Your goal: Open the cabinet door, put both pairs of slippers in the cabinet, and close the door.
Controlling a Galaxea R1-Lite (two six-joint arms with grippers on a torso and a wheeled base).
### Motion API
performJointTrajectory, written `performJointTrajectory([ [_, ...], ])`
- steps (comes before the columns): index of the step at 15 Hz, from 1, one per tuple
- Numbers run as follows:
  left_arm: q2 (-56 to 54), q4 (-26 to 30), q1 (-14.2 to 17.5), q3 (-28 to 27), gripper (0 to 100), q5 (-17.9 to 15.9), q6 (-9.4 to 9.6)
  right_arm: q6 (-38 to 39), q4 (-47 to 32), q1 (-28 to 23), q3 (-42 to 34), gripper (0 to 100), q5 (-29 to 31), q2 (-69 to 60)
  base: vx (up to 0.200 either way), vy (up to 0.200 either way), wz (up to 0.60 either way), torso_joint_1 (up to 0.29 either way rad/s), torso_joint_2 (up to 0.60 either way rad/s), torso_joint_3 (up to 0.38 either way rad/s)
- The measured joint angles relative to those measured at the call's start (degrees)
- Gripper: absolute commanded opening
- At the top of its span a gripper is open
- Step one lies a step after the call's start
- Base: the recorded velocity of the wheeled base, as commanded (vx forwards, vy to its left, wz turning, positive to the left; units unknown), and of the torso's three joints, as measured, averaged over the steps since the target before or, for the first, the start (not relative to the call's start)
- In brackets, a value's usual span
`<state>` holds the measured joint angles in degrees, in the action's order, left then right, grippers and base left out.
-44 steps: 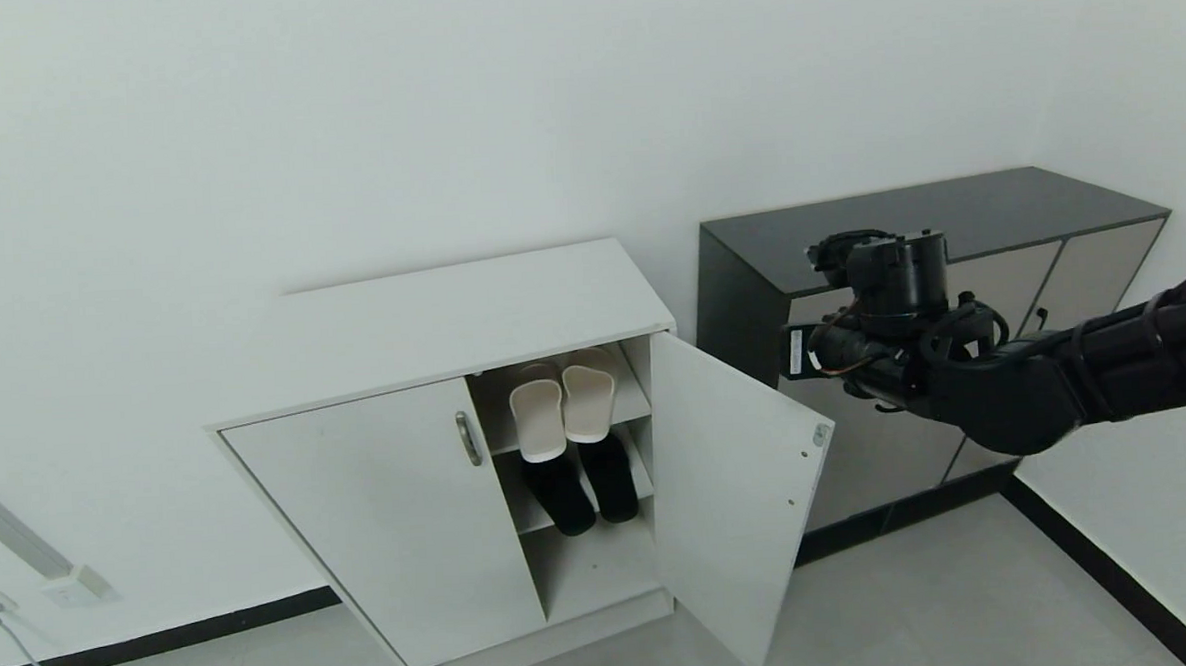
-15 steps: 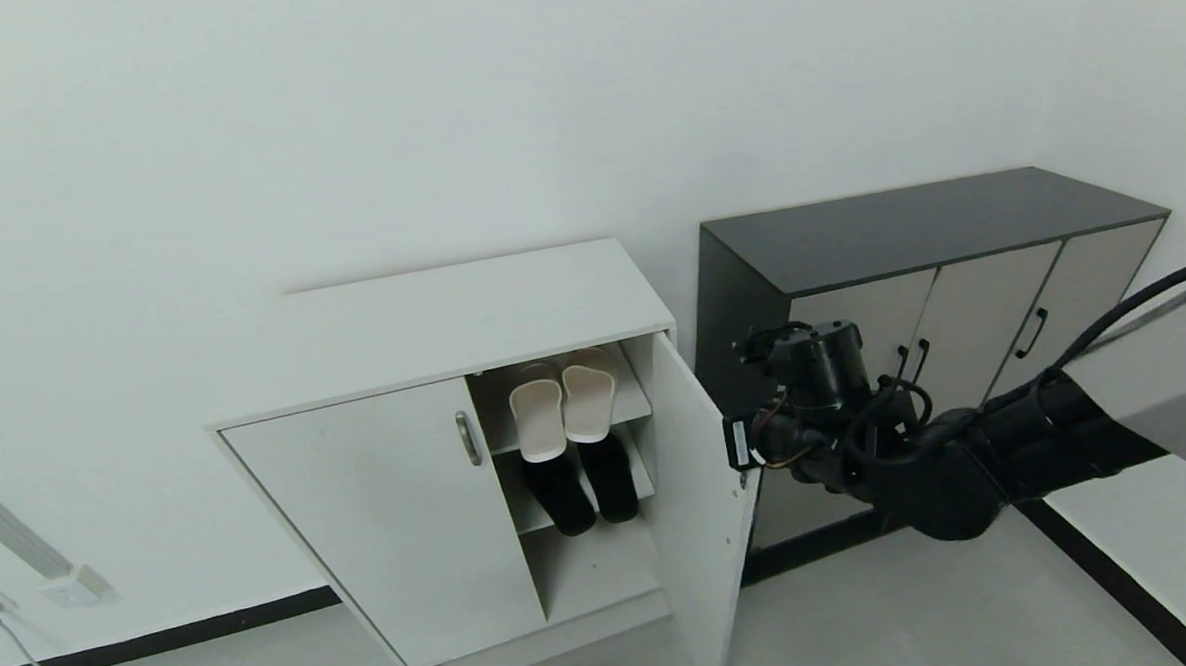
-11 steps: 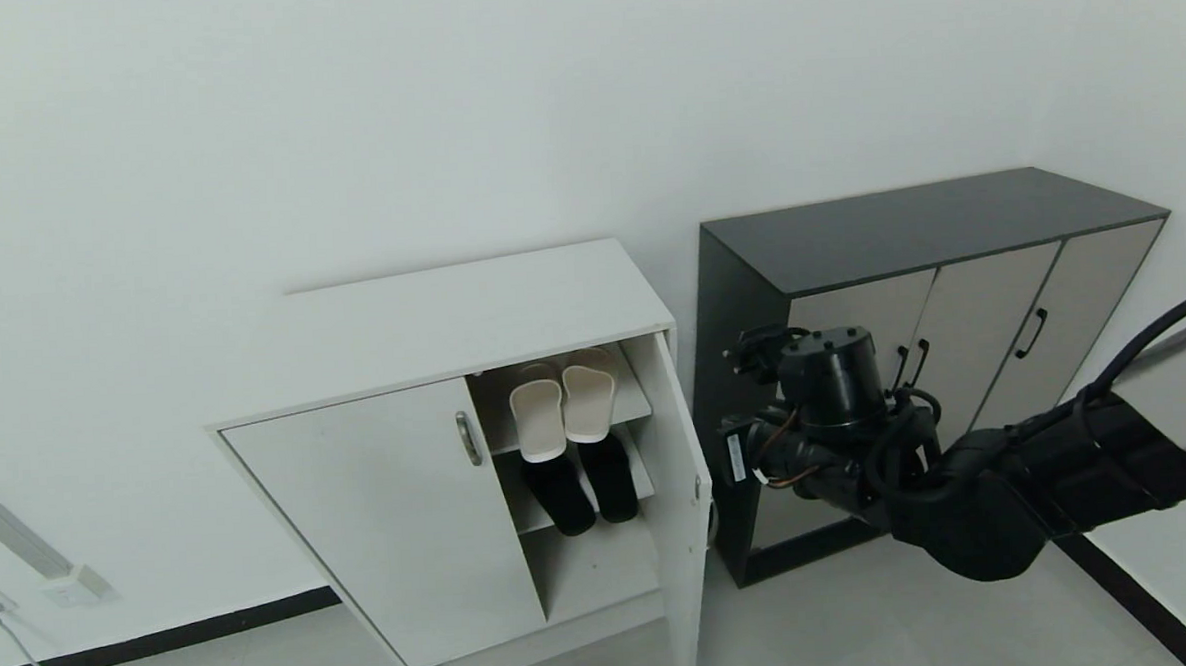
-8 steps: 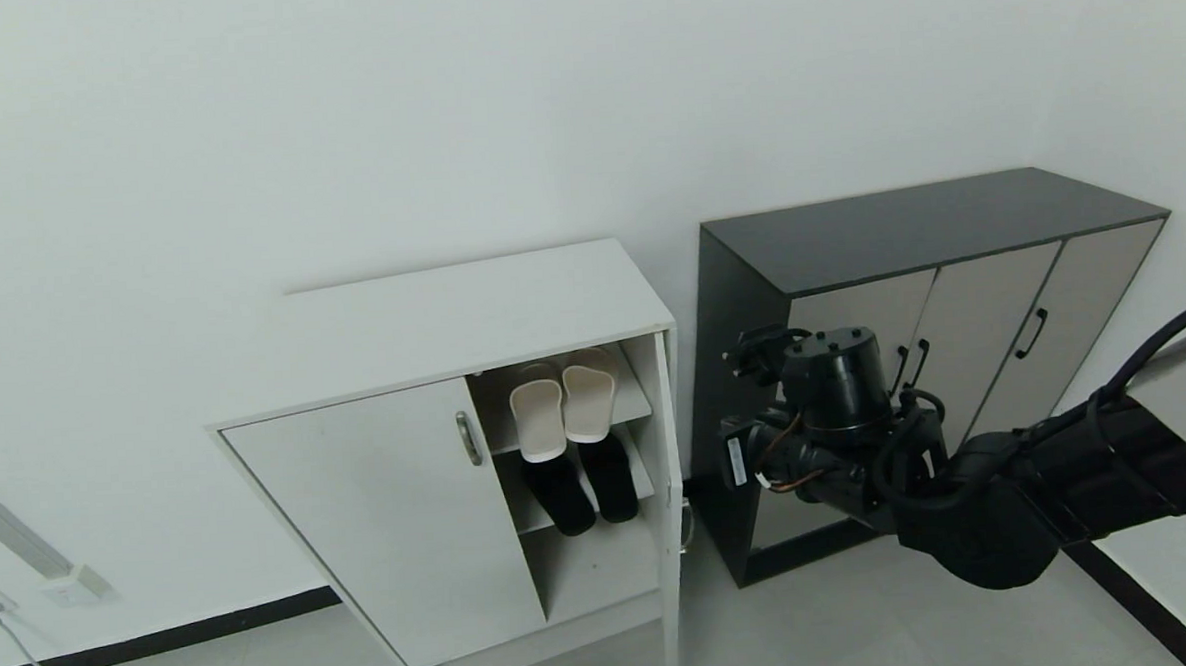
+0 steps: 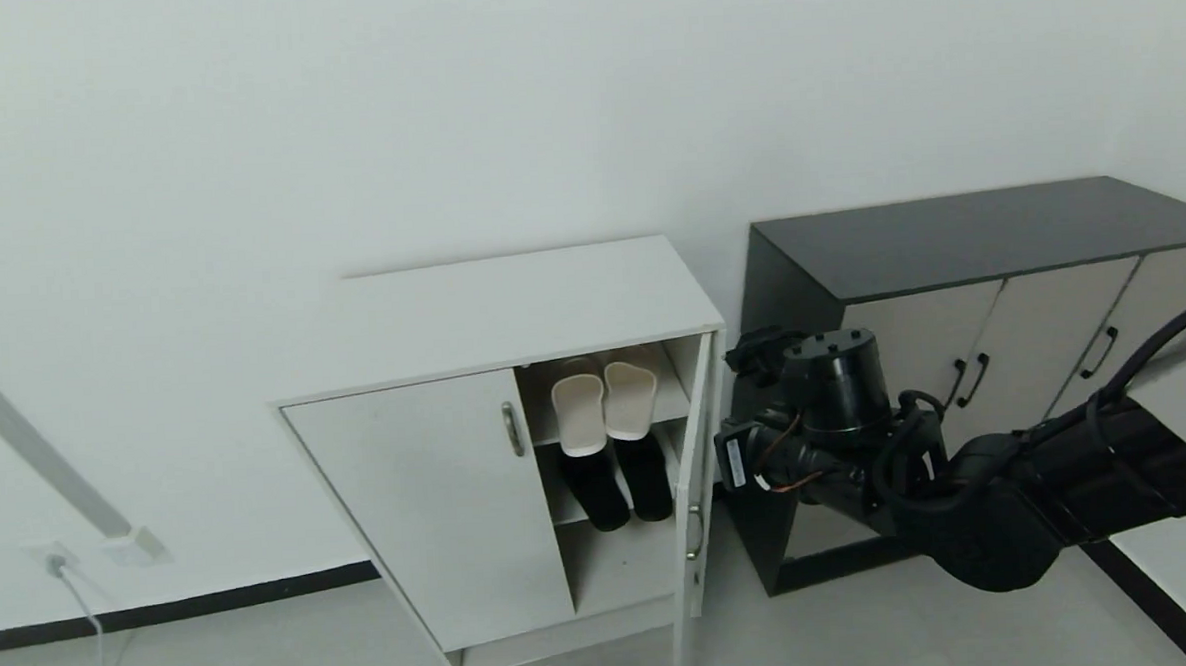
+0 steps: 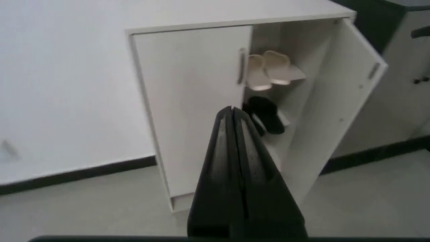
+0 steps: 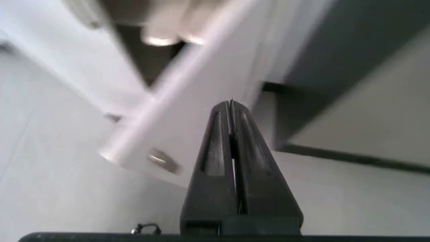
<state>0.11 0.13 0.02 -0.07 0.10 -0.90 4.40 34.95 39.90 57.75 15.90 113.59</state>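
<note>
The white cabinet [image 5: 512, 306] has its left door shut and its right door [image 5: 697, 489] standing partly open, nearly edge-on in the head view. A cream pair of slippers [image 5: 604, 408] lies on the upper shelf, a black pair [image 5: 615, 487] on the shelf below. My right arm's wrist [image 5: 825, 383] is just right of the door's outer face. My right gripper [image 7: 230, 105] is shut and empty, its tips close to the door panel [image 7: 195, 94]. My left gripper [image 6: 232, 111] is shut and empty, held back from the cabinet, facing the open door [image 6: 342, 101].
A dark cabinet [image 5: 979, 236] with grey doors stands right of the white one, close behind my right arm. A wall socket with a cable [image 5: 58, 567] is at the lower left. Grey floor lies before both cabinets.
The right door has swung from wide open to nearly edge-on, with my right arm dropping and following it leftward. In the last half second the head camera shifted, sliding the whole scene right.
</note>
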Motion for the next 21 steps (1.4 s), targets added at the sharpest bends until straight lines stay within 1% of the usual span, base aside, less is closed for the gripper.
performJointTrajectory([
  [1, 0.0, -0.04, 0.02, 0.0, 0, -0.02, 0.01, -0.02, 0.22, -0.02, 0.02, 0, 0.02, 0.0, 0.0, 0.0, 0.6, -0.002, 0.0, -0.002],
  [4, 0.0, -0.06, 0.07, 0.0, 0, -0.02, 0.0, -0.09, 0.16, -0.29, 0.0, 0, 0.06, 0.07, 0.0, 0.0, 0.0, 0.0, 0.0, 0.0],
  [6, 0.0, -0.02, -0.02, 0.02, 0, -0.02, -0.02, -1.69, 0.24, -0.57, -0.26, 0, 0.38, 0.02, 0.0, 0.0, 0.0, 0.0, 0.0, 0.0],
  [9, 0.0, -0.04, 0.0, 0.0, 0, -0.05, -0.02, -4.56, 2.62, -1.65, -1.63, 0, 0.77, -0.76, 0.0, 0.0, 0.0, 0.0, 0.0, 0.0],
  [11, 0.0, -0.04, 0.07, 0.0, 0, -0.05, -0.05, -6.21, 2.44, -2.54, -2.76, 0, 1.5, -1.88, 0.0, 0.0, 0.0, 0.0, 0.0, 0.0],
  [12, 0.0, -0.04, 0.07, 0.0, 0, -0.02, -0.05, -7.38, 1.56, -3.07, -3.45, 0, 1.78, -2.62, 0.0, 0.0, 0.0, 0.0, 0.0, 0.0],
  [14, 0.0, -0.04, 0.07, 0.0, 0, -0.02, -0.02, -9.02, -2.72, -4.21, -4.77, 0, 2.08, -4.61, 0.0, 0.0, 0.0, 0.0, 0.0, 0.0],
  [16, 0.0, -0.04, 0.07, 0.0, 0, -0.02, -0.05, -9.41, -11.17, -4.71, -5.33, 0, 2.08, -7.34, 0.0, 0.0, 0.0, 0.0, 0.0, 0.0],
  [18, 0.0, -0.04, 0.02, 0.0, 0, -0.02, -0.05, -9.68, -16.57, -4.96, -5.55, 0, 1.8, -9.92, 0.0, 0.0, 0.0, 0.0, 0.0, 0.0],
  [21, 0.0, -0.04, 0.0, 0.02, 0, -0.02, -0.05, -10.8, -17.76, -5.01, -6.29, 0, 1.65, -11.19, 0.0, 0.0, 0.0, 0.0, 0.0, 0.0],
])
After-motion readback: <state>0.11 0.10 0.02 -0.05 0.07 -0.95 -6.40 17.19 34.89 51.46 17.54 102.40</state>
